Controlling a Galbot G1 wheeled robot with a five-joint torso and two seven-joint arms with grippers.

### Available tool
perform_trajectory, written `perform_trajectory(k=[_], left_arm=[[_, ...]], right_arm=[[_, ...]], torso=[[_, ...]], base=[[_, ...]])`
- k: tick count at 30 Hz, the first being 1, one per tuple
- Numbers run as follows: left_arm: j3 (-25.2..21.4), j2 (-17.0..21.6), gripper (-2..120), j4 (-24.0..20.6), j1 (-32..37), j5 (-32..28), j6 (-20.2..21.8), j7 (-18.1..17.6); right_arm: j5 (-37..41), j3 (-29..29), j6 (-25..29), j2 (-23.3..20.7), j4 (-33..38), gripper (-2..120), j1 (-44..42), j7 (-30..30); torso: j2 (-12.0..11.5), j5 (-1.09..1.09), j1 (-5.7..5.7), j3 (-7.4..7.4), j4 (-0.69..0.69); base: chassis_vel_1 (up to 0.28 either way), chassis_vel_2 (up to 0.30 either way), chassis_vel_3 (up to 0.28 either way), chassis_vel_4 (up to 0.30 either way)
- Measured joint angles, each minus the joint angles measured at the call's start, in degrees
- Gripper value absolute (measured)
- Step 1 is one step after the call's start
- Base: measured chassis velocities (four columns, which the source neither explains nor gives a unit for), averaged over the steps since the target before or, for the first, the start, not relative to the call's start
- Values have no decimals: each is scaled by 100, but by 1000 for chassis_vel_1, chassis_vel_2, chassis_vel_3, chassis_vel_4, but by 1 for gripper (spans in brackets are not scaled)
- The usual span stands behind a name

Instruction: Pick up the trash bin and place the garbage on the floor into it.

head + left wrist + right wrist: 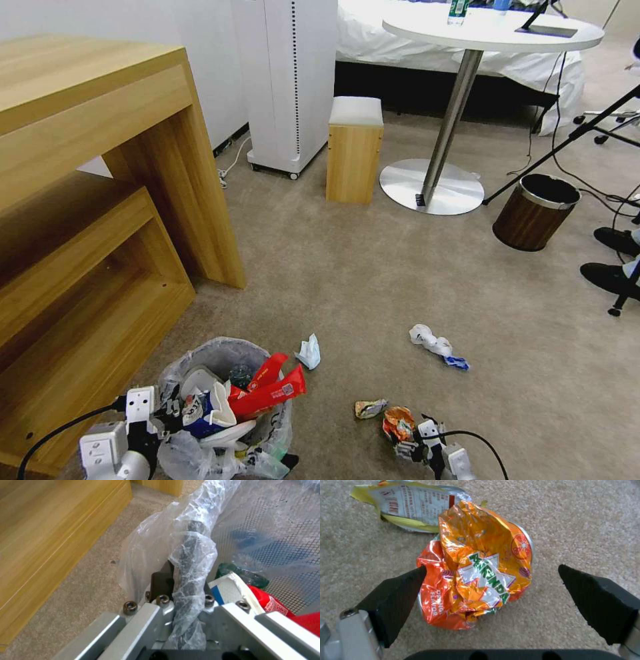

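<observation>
The trash bin (220, 357), lined with a crinkly whitish bag and stuffed with red wrappers and a cup, stands at the lower left of the head view. My left gripper (168, 412) is shut on its bag-wrapped rim (190, 555), with the left gripper (183, 587) pinching plastic and dark rim together. Garbage lies on the carpet: a crushed orange can (398, 421), a yellow-silver wrapper (370, 408), crumpled paper (309, 351) and a white-and-blue scrap (433, 343). My right gripper (491, 580) is open and low over the orange can (476, 580), one black finger (396, 597) at its edge.
A wooden desk (87, 200) flanks the bin on the left. Farther off stand a wooden stool (355, 150), a round white table (493, 30) on a metal base (432, 187), and a brown wood-grain bin (537, 212). Shoes (610, 260) and stand legs occupy the right edge.
</observation>
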Motion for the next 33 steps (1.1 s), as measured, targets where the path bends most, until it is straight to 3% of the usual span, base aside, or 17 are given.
perform_trajectory(k=[26, 33], left_arm=[[529, -117, 0, 15, 122, 746, -199, 172], [548, -101, 0, 51, 110, 741, -216, 182]], right_arm=[[70, -472, 229, 242, -329, 99, 376, -104], [102, -480, 300, 187, -242, 73, 405, -123]], torso=[[0, 0, 0, 0, 0], [0, 0, 0, 0, 0]], base=[[0, 0, 0, 0], [0, 0, 0, 0]])
